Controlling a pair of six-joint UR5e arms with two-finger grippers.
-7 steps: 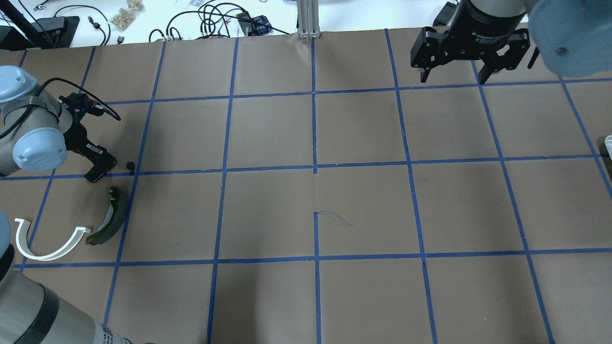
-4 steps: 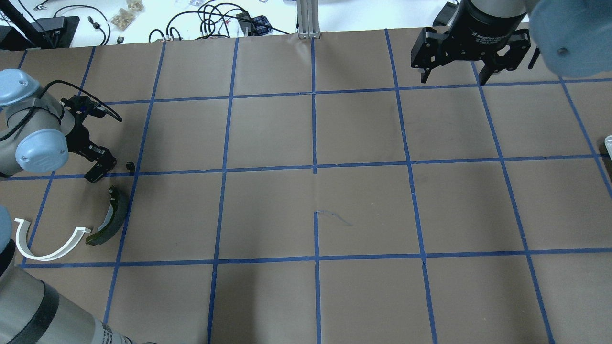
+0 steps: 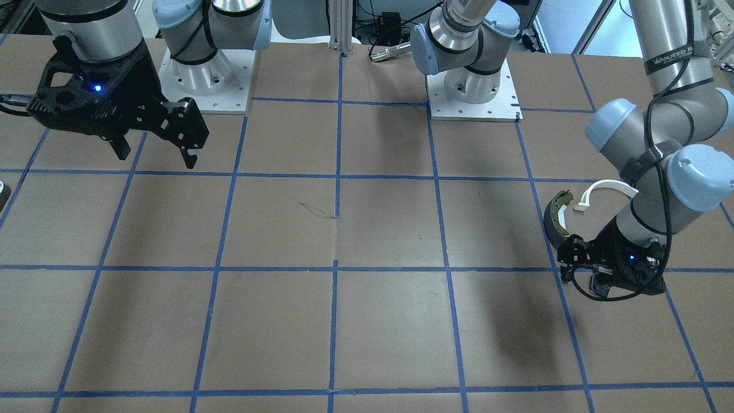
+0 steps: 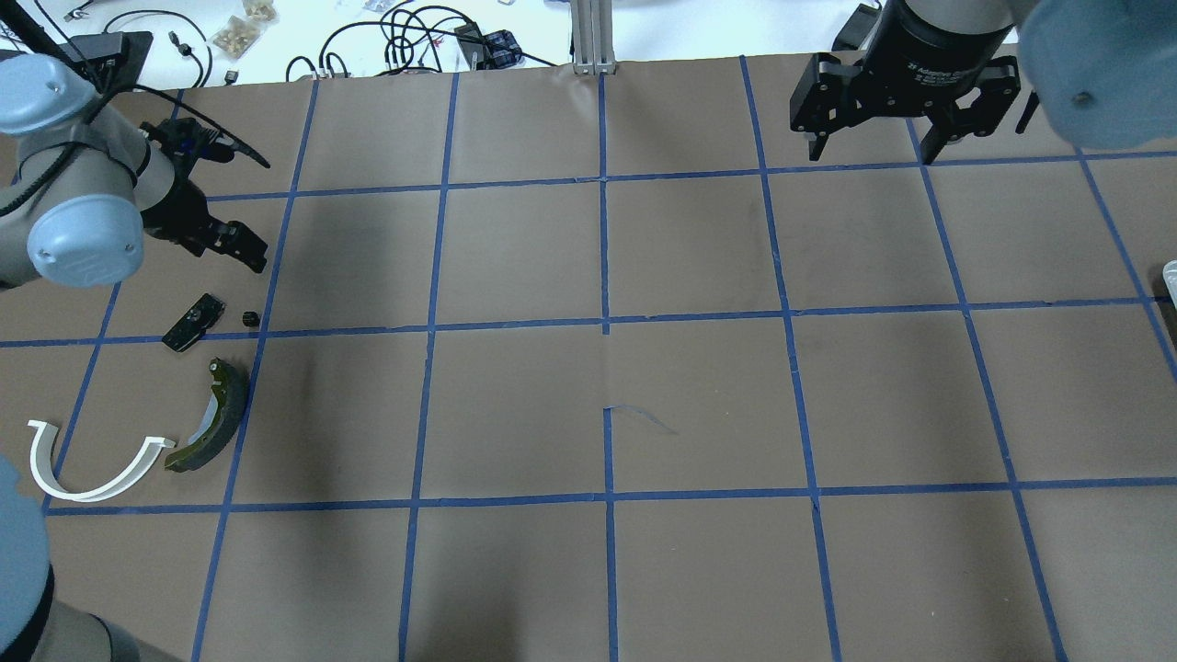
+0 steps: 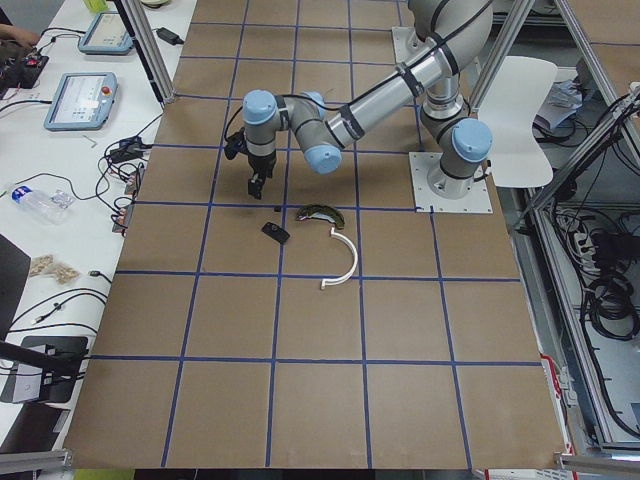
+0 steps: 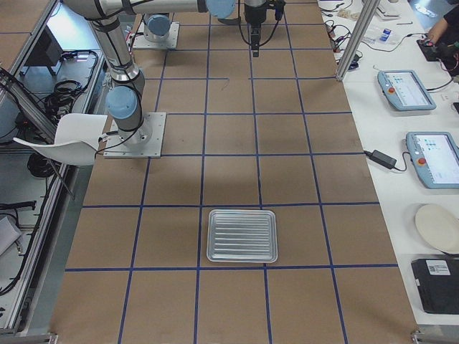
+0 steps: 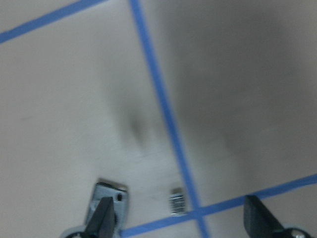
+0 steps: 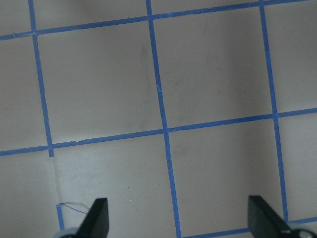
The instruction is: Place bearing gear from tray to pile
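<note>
The pile lies at the table's left: an olive-and-black brake shoe [image 4: 213, 418], a white plastic arch [image 4: 87, 469] and a small flat black plate [image 4: 195, 322]. A tiny dark ribbed part [image 4: 248, 318], seemingly the bearing gear, sits just right of the plate. My left gripper [image 4: 234, 246] hangs open and empty above and beyond the plate. The left wrist view shows the plate [image 7: 110, 197] and the ribbed part [image 7: 177, 201] between its open fingers. My right gripper [image 4: 872, 147] is open and empty at the far right. The metal tray [image 6: 242, 235] is empty.
Blue tape lines grid the brown table paper [image 4: 607, 405]. Cables and small items lie on the white bench beyond the far edge [image 4: 414, 37]. A white object [image 4: 1170, 276] shows at the right edge. Tablets and a plate lie on a side table [image 6: 430, 158].
My left gripper has lifted and drawn back toward the far side, off the flat black plate, which stays on the table. The right gripper has hardly moved.
</note>
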